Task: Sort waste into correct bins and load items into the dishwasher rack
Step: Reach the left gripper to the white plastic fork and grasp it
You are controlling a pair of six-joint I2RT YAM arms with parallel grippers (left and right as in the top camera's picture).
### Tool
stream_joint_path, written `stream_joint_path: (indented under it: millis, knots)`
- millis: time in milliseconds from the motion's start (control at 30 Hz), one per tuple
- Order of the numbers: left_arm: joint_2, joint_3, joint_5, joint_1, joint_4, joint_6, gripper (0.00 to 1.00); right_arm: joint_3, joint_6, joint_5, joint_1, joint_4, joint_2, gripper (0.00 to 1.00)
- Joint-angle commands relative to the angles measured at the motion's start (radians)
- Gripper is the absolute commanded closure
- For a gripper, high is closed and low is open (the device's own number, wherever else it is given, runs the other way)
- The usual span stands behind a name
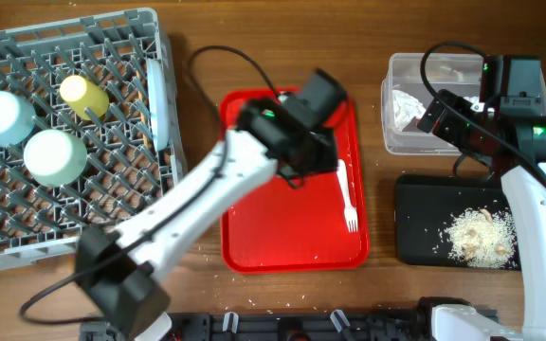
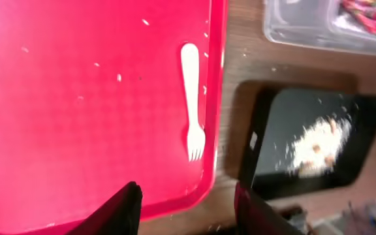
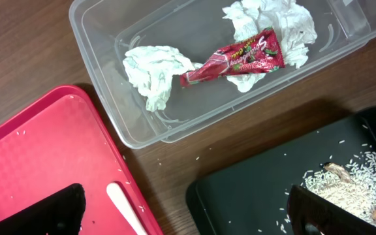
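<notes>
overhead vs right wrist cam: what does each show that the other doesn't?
Overhead only: the dishwasher rack holding two bowls and a yellow cup. Right wrist only: the red snack wrapper in the clear tub; from above, the right arm covers that spot. Both: the clear tub with tissues, red tray, white fork, black tray with rice.

red serving tray (image 1: pixel 292 227): 1, rectangular, rounded corners, raised rim, glossy, lying flat near the middle | surface (image 1: pixel 207 28): 1, brown wood grain, showing round the tray on every side
</notes>
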Motion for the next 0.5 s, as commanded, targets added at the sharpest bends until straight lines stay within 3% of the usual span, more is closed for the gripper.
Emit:
stream_joint_path:
  millis: [0, 133, 300, 467]
  knots:
    - [0.125, 0.001, -0.109, -0.102, 0.087, -0.203, 0.54, 0.012, -0.013, 0.002, -0.003, 0.002, -0.011, 0.00]
    - [0.247, 0.001, -0.143, -0.202, 0.197, -0.262, 0.54, 0.012, -0.012, 0.002, -0.003, 0.002, -0.011, 0.00]
    - [0.315, 0.001, -0.266, -0.244, 0.188, -0.282, 0.55, 0.012, -0.012, 0.002, -0.003, 0.002, -0.011, 0.00]
    - [0.381, 0.001, -0.278, -0.244, 0.211, -0.283, 0.56, 0.012, -0.012, 0.002, -0.003, 0.002, -0.011, 0.00]
